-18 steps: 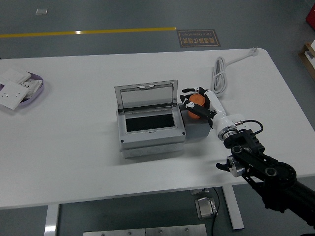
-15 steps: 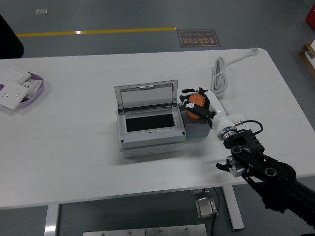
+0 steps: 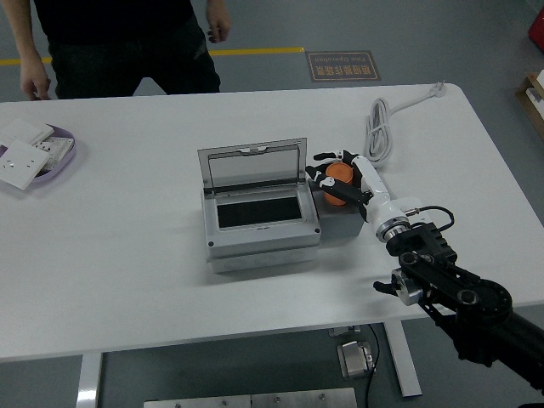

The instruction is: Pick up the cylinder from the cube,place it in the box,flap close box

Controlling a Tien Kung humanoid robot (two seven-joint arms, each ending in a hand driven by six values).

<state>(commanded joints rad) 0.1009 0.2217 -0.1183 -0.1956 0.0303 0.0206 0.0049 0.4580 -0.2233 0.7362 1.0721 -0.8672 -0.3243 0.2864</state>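
An orange cylinder (image 3: 338, 177) stands on a dark grey cube (image 3: 340, 219) just right of the grey box (image 3: 260, 223). The box's lid (image 3: 252, 167) stands open and upright at its back; its inside looks dark. My right hand (image 3: 337, 176) comes in from the lower right. Its fingers are curled around the cylinder, which sits on top of the cube. My left arm is out of view.
A person in dark clothes (image 3: 119, 42) stands at the table's far left side, hands hanging down. A lilac tray (image 3: 61, 153) with white parts lies at the far left. A white coiled cable (image 3: 380, 127) lies behind my right hand.
The person has stepped into view at the far left side of the table. My right hand and the cylinder have hardly moved.
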